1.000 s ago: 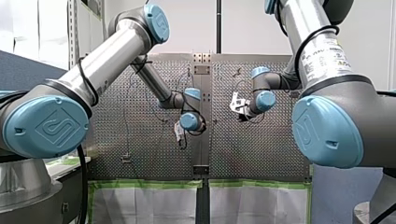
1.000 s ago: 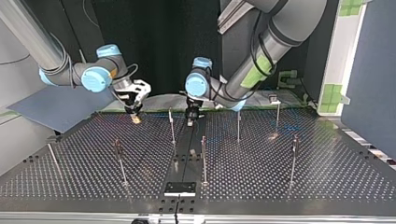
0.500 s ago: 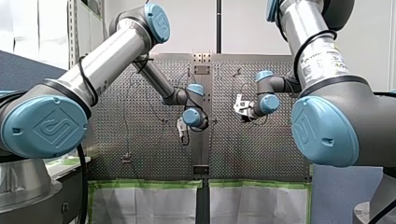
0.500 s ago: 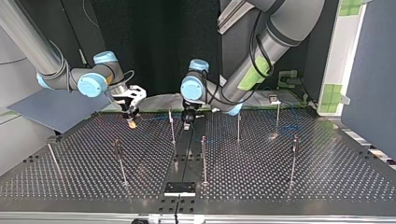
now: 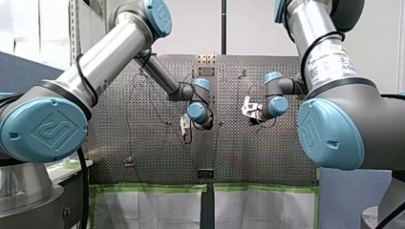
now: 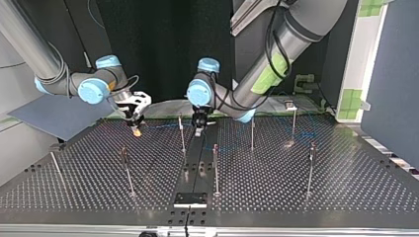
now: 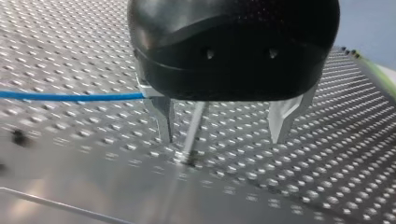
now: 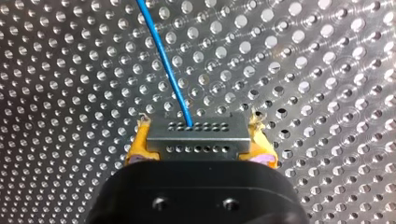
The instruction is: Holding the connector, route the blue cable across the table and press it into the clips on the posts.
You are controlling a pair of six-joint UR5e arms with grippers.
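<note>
Top view, near edge: a black plate (image 6: 190, 199) lies flat on the perforated desk (image 6: 276, 197), at its middle. Behind the plate stands a row of thin upright posts (image 6: 215, 168), well apart from one another. A second row stands further back.

At the far edge both arms hang over the desk. My right gripper (image 6: 135, 131), at this view's left, points down with its tip close over the surface. My left gripper (image 6: 198, 131) points down just beside the left far post (image 6: 181, 132), on that post's right in this view.

Right wrist view: the fingers are clamped on the grey connector (image 8: 196, 133), with the yellow pads (image 8: 137, 144) pressed against its two ends. The blue cable (image 8: 163, 56) leaves the connector's top face and runs ahead over the desk, out of view.

Left wrist view: the metal fingers (image 7: 161, 114) stand apart and hold nothing. A single post (image 7: 194, 126) rises from the desk between them, close to one finger; contact cannot be told. The blue cable runs level up to the outer side of that same finger and passes out of sight behind the gripper body. Whether the cable sits in any clip cannot be told.
</note>
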